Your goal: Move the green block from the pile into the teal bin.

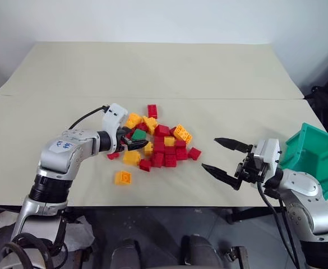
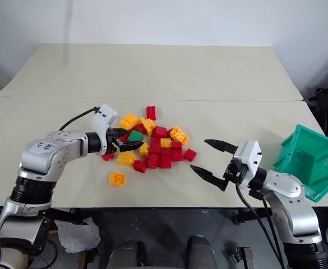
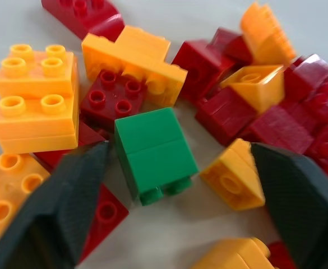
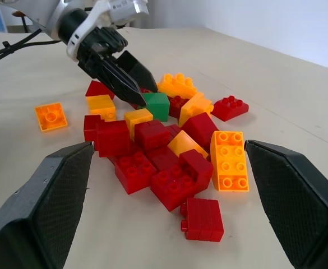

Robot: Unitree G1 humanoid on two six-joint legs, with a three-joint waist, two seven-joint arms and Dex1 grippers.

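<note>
Both eye views look down from the head over the table (image 1: 152, 73), sharing the pile (image 1: 158, 143). The left wrist view sits close above the pile (image 3: 169, 117); the right wrist view faces it low from the right.

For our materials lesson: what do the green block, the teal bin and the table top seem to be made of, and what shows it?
Green block: likely hard moulded plastic, smooth with a slight sheen, crisp studs.
Teal bin: probably moulded plastic, even colour, thin slanted walls.
Table top: material unclear; matt beige, flat surface, perhaps laminate.
</note>
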